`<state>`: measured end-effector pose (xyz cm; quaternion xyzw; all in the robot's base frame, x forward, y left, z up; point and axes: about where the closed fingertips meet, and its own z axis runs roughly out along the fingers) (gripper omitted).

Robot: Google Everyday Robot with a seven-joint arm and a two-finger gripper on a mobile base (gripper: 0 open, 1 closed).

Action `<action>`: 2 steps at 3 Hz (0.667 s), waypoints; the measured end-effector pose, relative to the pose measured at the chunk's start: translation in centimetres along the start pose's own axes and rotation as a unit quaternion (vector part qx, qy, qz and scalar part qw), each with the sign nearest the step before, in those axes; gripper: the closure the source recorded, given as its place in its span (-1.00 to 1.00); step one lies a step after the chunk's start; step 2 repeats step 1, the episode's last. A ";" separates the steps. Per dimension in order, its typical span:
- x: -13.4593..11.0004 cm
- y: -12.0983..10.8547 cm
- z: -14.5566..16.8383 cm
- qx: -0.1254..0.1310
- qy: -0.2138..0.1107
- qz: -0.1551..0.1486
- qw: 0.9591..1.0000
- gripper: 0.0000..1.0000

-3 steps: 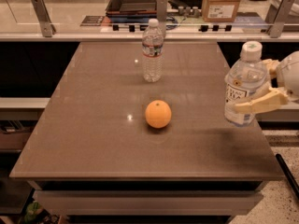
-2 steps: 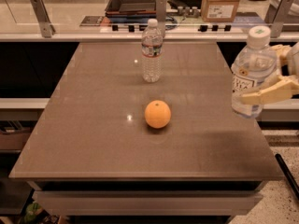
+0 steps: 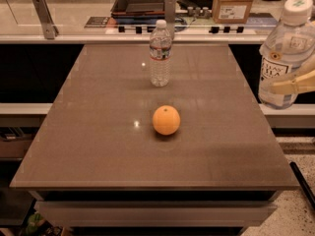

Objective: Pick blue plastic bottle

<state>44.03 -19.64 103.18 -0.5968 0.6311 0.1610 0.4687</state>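
Observation:
The blue plastic bottle [image 3: 283, 53] is wide and bluish clear, with a big white cap and a white label with dark lettering. It hangs upright in the air at the far right, past the table's right edge. My gripper [image 3: 295, 82] is shut on the bottle; one cream finger [image 3: 294, 85] crosses its lower body from the right. The rest of the arm is out of view.
A slim ribbed clear bottle [image 3: 160, 53] with a red-and-white label stands at the back middle of the brown table [image 3: 98, 132]. An orange [image 3: 166, 120] lies at the table's centre. A counter with a dark tray [image 3: 140, 1] and a cardboard box [image 3: 233, 4] runs behind.
My gripper has lifted the blue plastic bottle up and to the right, from the table's right edge to off its side.

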 end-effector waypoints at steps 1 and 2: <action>-0.1 0.0 0.0 0.000 0.000 -0.001 1.000 1.00; -0.1 0.0 0.0 0.000 0.000 -0.001 1.000 1.00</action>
